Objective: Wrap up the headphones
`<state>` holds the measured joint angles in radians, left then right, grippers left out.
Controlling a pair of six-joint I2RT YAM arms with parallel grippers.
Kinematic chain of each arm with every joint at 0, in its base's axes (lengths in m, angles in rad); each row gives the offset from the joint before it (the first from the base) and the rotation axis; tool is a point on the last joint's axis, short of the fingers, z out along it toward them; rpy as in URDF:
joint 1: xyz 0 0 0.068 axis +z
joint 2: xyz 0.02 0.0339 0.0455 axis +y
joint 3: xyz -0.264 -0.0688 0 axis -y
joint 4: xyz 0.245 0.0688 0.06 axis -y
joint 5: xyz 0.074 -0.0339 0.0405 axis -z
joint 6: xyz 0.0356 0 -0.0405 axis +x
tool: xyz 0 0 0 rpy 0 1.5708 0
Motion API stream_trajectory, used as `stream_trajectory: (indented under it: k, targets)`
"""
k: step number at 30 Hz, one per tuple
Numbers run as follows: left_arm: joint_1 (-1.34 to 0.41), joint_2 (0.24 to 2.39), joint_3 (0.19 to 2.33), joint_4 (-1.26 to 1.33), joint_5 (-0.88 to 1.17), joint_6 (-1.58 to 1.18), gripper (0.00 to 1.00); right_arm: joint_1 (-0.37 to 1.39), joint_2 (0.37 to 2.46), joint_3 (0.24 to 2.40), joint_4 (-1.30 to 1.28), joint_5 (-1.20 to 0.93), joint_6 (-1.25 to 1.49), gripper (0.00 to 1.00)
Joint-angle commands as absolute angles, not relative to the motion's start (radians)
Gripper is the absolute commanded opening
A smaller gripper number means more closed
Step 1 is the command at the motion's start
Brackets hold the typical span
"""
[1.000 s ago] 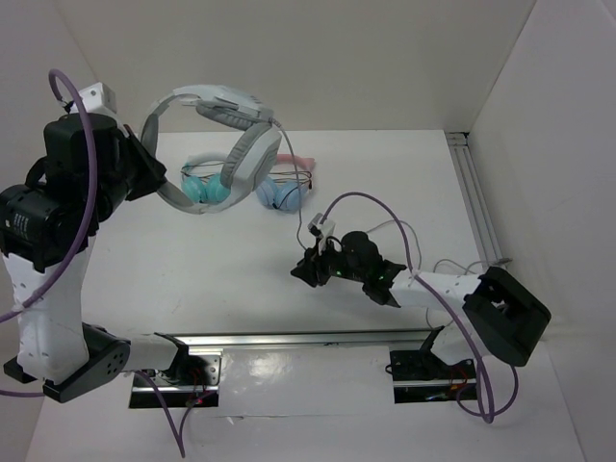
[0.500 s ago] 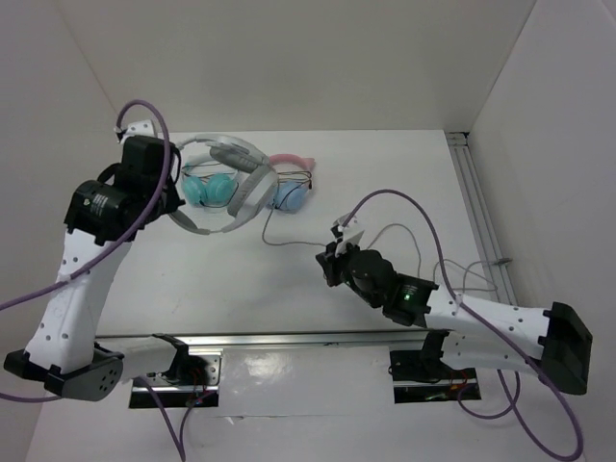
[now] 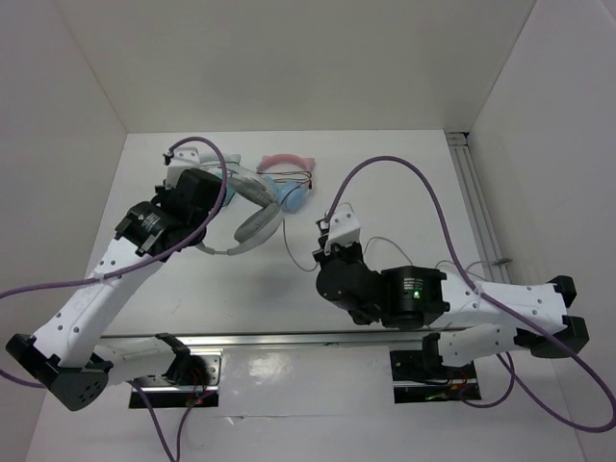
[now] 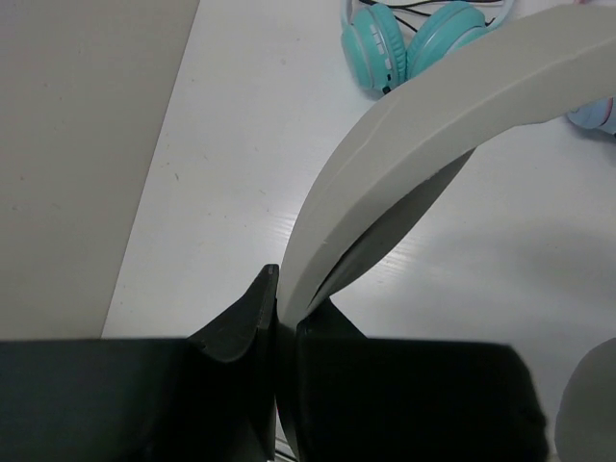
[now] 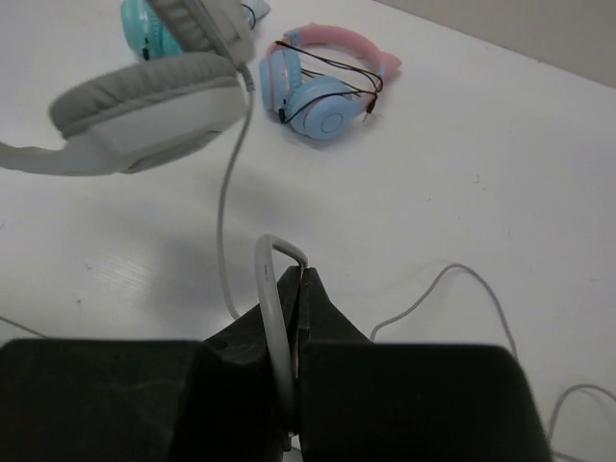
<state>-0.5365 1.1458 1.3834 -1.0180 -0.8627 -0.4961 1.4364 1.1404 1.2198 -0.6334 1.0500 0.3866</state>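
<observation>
The large light grey headphones [image 3: 255, 226] hang well above the table's back left. My left gripper [image 3: 204, 229] is shut on their wide band [image 4: 433, 106], which runs up and right from the jaws [image 4: 287, 298]. Both grey ear pads show in the right wrist view. The thin grey cable [image 5: 226, 212] drops from one cup to my right gripper [image 5: 300, 279], which is shut on a bent loop of it. My right gripper [image 3: 320, 252] sits right of the headphones, near the table's middle. More cable [image 5: 452, 279] trails loose to the right.
A smaller teal pair [image 4: 385, 43] lies behind the large headphones. A blue pair with a pink band [image 3: 294, 192] [image 5: 322, 96] lies beside it at the back. A metal rail [image 3: 476, 192] runs along the right wall and a bar [image 3: 289, 339] along the front edge.
My left arm has swung down and to the right, lowering the headphones from high at the back left to a lower height, still well above the table. My right gripper has moved with the cable, now nearer them.
</observation>
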Motion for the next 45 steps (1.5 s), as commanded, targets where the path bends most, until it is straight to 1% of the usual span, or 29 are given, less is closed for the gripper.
stream_trajectory:
  k: [1, 2, 3, 6, 8, 10, 12, 16, 17, 18, 20, 21, 24, 28, 30, 33, 37, 45]
  targets:
    - [-0.603, 1.169, 1.387, -0.896, -0.985, -0.502, 0.0, 1.527, 1.222, 1.345, -0.791, 1.14, 0.396, 0.0]
    - [-0.62, 1.18, 1.372, -0.896, -0.994, -0.502, 0.0, 1.528, 1.223, 1.365, -0.811, 1.14, 0.396, 0.0]
    - [-0.638, 1.189, 1.353, -0.896, -1.006, -0.511, 0.0, 1.578, 1.254, 1.402, -0.856, 1.169, 0.408, 0.0]
    - [-0.707, 1.225, 1.326, -0.896, -1.055, -0.523, 0.0, 1.652, 1.276, 1.449, -0.943, 1.207, 0.422, 0.0]
    - [-0.735, 1.239, 1.316, -0.906, -1.055, -0.534, 0.0, 1.652, 1.276, 1.476, -0.956, 1.226, 0.422, 0.0]
    - [-0.755, 1.239, 1.28, -0.887, -1.028, -0.517, 0.0, 1.652, 1.253, 1.492, -0.968, 1.235, 0.411, 0.0]
    - [-0.772, 1.212, 1.22, -0.801, -0.968, -0.456, 0.0, 1.652, 1.226, 1.506, -0.959, 1.235, 0.371, 0.0]
    - [-0.791, 1.146, 1.167, -0.71, -0.818, -0.368, 0.0, 1.652, 1.189, 1.491, -0.879, 1.244, 0.263, 0.0]
    - [-0.823, 1.112, 1.155, -0.681, -0.79, -0.341, 0.0, 1.652, 1.178, 1.479, -0.846, 1.244, 0.224, 0.0]
    - [-0.84, 1.098, 1.132, -0.648, -0.751, -0.3, 0.0, 1.652, 1.154, 1.453, -0.76, 1.244, 0.137, 0.0]
    - [-0.89, 1.098, 1.121, -0.647, -0.739, -0.288, 0.0, 1.652, 1.131, 1.437, -0.688, 1.209, 0.057, 0.0]
    - [-0.908, 1.114, 1.121, -0.647, -0.739, -0.288, 0.0, 1.652, 1.111, 1.437, -0.646, 1.198, -0.024, 0.0]
    - [-0.943, 1.176, 1.146, -0.672, -0.749, -0.288, 0.0, 1.652, 1.101, 1.425, -0.531, 1.134, -0.131, 0.0]
    - [-0.956, 1.209, 1.158, -0.681, -0.67, -0.27, 0.0, 1.652, 1.112, 1.402, -0.511, 0.976, -0.227, 0.0]
    - [-0.968, 1.209, 1.158, -0.681, -0.625, -0.259, 0.0, 1.652, 1.123, 1.391, -0.497, 0.976, -0.248, 0.0]
    - [-1.018, 1.164, 1.149, -0.661, -0.557, -0.239, 0.0, 1.614, 1.134, 1.367, -0.463, 0.986, -0.278, 0.0]
    - [-1.06, 1.1, 1.128, -0.641, -0.456, -0.187, 0.0, 1.511, 1.114, 1.345, -0.431, 0.91, -0.297, 0.0]
    - [-1.081, 1.055, 1.127, -0.641, -0.319, -0.157, 0.0, 1.402, 1.121, 1.333, -0.43, 0.871, -0.33, 0.0]
